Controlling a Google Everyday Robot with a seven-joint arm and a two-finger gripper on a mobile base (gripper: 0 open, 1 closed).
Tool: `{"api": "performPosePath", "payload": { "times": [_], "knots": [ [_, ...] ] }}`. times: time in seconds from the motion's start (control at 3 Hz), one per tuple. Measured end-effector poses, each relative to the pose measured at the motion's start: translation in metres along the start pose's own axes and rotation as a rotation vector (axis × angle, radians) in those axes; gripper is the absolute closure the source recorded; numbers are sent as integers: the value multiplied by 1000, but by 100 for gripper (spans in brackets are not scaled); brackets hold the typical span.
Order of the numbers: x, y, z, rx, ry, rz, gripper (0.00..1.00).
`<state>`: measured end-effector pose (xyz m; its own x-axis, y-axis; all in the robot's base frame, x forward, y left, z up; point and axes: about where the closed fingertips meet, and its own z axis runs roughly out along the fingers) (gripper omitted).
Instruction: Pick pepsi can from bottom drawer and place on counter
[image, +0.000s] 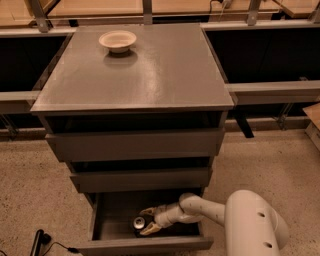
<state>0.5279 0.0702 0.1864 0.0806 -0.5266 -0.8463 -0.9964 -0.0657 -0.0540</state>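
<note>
The pepsi can stands in the open bottom drawer, dark with a shiny silver top. My gripper reaches into the drawer from the right on a white arm. Its two tan fingers are spread, one behind the can and one in front, with the can between the tips. The jaws look open around the can. The counter is the grey top of the cabinet, above the drawers.
A shallow beige bowl sits at the counter's back left. The two upper drawers stick out a little above the bottom one. My white base stands at the lower right. A black cable lies on the floor at left.
</note>
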Motion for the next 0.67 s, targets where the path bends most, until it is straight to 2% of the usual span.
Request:
{"api": "performPosePath", "payload": {
  "times": [0.33, 0.67],
  "knots": [
    [-1, -1, 5, -14, -11, -1, 29],
    [-5, -2, 8, -16, -32, -3, 42]
  ]
}}
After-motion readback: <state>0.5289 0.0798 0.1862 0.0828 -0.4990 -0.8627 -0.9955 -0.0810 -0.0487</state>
